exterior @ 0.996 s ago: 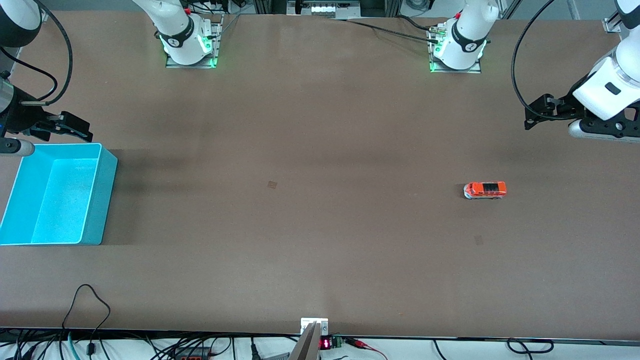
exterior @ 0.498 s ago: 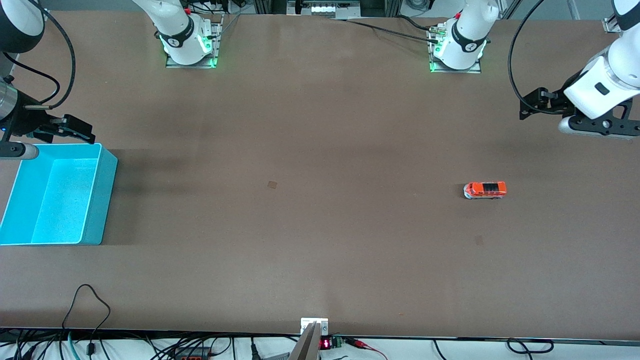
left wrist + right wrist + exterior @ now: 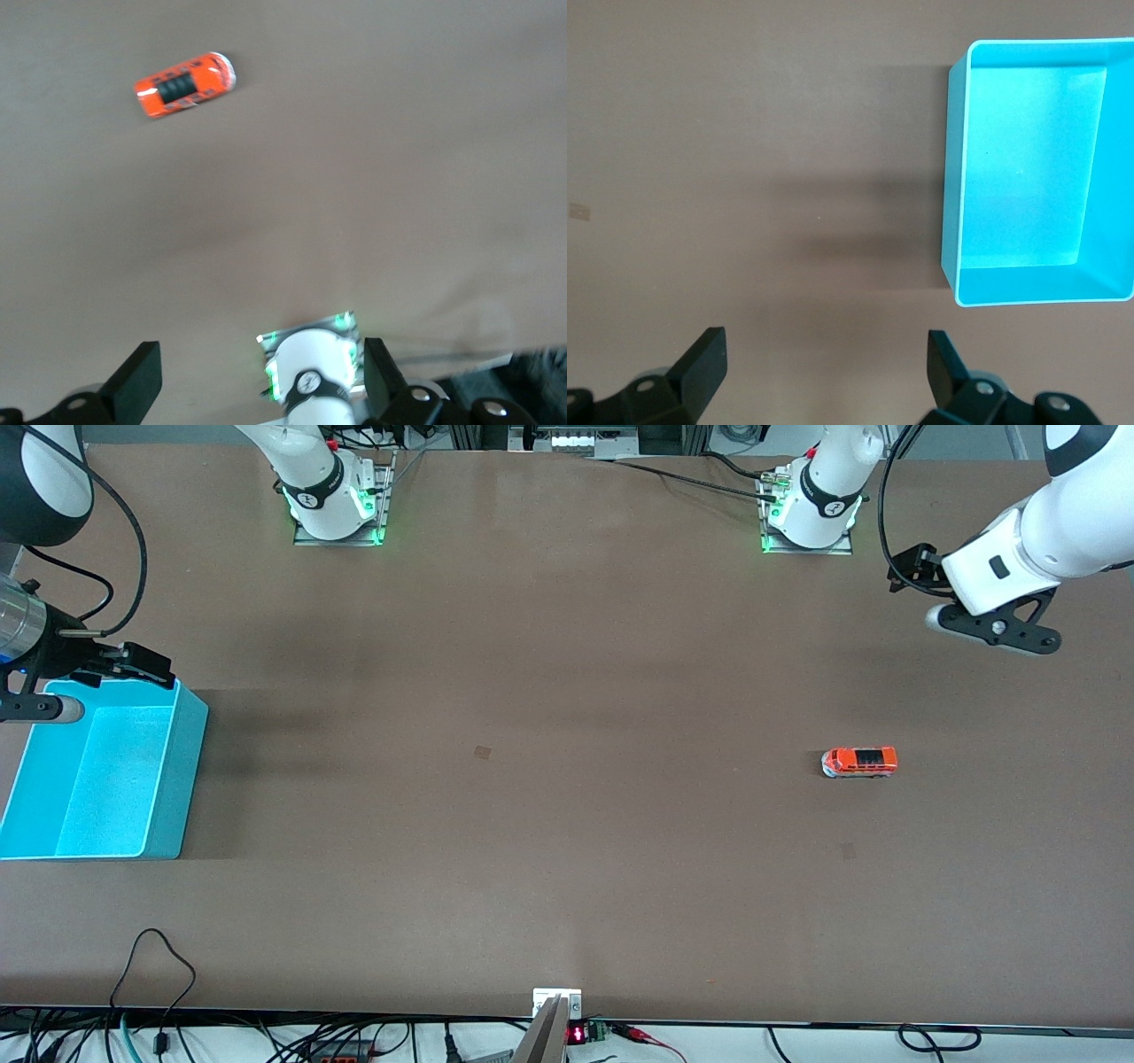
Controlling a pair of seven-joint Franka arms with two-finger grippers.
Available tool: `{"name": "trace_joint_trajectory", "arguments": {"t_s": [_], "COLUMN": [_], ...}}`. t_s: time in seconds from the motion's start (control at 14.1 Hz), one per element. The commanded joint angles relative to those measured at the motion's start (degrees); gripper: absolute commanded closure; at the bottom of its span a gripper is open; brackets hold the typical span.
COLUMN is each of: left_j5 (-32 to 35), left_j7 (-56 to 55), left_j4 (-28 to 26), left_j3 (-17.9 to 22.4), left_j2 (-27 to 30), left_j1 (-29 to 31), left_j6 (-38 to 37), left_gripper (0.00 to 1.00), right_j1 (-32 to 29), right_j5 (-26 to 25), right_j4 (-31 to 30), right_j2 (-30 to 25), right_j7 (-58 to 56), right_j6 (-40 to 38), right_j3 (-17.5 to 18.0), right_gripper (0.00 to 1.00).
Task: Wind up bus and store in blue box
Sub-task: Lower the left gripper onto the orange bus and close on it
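Bus point(image 3: 859, 763): small glossy orange toy, dark ribbed roof, on matte brown table point(image 3: 567, 824). Blue box point(image 3: 182, 779): smooth sloped plastic, empty, well apart from bus, edge cut off. Left claw point(image 3: 257, 390) and right claw point(image 3: 824, 376) spread, empty.

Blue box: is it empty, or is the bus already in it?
Empty. The blue box shows only its bare floor, and the bus stands on its wheels out on the table, toward the left arm's end.

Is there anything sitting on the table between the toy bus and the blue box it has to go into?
Nothing visible. The bus stands toward the left arm's end, the blue box at the right arm's end, with only bare table between them.
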State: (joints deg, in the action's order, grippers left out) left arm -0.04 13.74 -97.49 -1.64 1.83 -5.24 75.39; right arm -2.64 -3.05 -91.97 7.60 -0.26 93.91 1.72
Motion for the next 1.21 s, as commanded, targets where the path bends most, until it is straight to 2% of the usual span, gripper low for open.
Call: {"name": "trace_joint_trajectory", "arguments": {"t_s": [0.0, 0.36, 0.43, 0.64, 0.85, 1.0, 1.14], "left_j5": [-0.2, 0.8, 2.5, 6.2, 7.5, 10.0, 10.0], "left_j7": [9.5, 33.2, 39.7, 55.6, 67.1, 72.2, 72.1], "left_j4": [1.5, 0.5, 0.1, -3.8, -5.2, -10.2, -17.8], "left_j3": [0.3, 0.7, 0.6, 0.4, 0.4, 0.4, 0.3], "left_j2": [-1.1, -3.9, -5.5, -10.4, -16.4, -17.2, -17.2], "left_j1": [0.4, 3.0, 3.0, 3.0, 5.2, 6.6, 7.9], "left_j6": [-2.0, -0.9, 2.2, 13.8, 25.5, 37.2, 48.7], "left_gripper": [0.0, 0.0, 0.0, 0.0, 0.0, 0.0, 0.0], "right_j1": [-0.3, 0.0, 0.0, -0.1, -0.1, 0.1, 0.0], "right_j5": [-0.9, -0.9, -0.9, -0.9, -1.0, -1.0, -0.9], "right_j4": [1.3, 1.4, 1.3, 1.3, 1.3, 1.3, 1.3], "right_j2": [1.4, 1.9, 2.0, 2.4, 2.5, 2.5, 2.5], "right_j7": [-0.2, -0.2, -0.2, -0.3, -0.4, -0.4, -0.4], "right_j6": [-0.2, -0.2, -0.2, -0.3, -0.4, -0.4, -0.4], "right_j3": [0.4, 0.4, 0.4, 0.4, 0.4, 0.4, 0.4], "right_gripper": [0.0, 0.0, 0.0, 0.0, 0.0, 0.0, 0.0]}}
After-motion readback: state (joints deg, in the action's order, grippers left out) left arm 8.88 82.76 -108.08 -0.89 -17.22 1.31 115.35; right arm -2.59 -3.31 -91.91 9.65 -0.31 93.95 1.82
